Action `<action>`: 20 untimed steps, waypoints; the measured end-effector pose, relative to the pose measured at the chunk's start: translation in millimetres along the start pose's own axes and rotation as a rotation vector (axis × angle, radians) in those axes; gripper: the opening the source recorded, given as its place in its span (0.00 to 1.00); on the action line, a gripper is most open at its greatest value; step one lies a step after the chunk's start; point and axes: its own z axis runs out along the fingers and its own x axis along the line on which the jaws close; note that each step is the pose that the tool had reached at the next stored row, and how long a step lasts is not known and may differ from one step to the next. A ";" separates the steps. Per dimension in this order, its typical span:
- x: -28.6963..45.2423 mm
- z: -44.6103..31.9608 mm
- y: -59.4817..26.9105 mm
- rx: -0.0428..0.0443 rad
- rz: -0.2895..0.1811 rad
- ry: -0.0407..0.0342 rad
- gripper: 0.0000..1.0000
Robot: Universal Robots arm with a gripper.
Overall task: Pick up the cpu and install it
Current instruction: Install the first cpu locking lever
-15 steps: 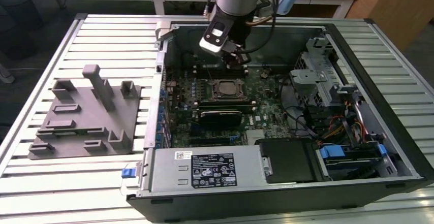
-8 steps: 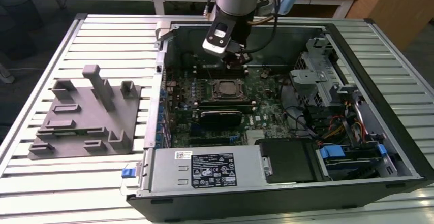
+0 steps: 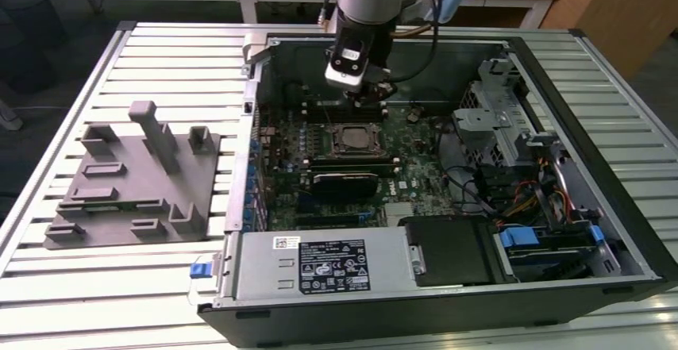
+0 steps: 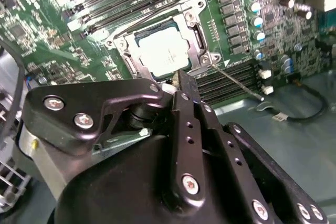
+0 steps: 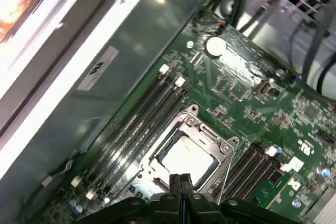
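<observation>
One cpu point(image 5: 185, 159) seated in socket point(image 5: 210, 141), gripper point(image 5: 181, 181) closed above

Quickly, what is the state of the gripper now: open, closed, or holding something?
Gripper: closed, fingers pressed together with nothing between them, above the cpu that sits in the socket.

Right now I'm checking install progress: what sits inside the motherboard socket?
The cpu, silvery top up, lies inside the socket frame. Its underside and the contacts beneath are covered.
</observation>
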 end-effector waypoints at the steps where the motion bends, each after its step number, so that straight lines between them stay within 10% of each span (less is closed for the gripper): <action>1: 0.0 0.0 0.0 0.0008 -0.018 0.0003 0.11; 20: 0.0 0.6 -0.1 0.0152 -0.363 0.0057 0.11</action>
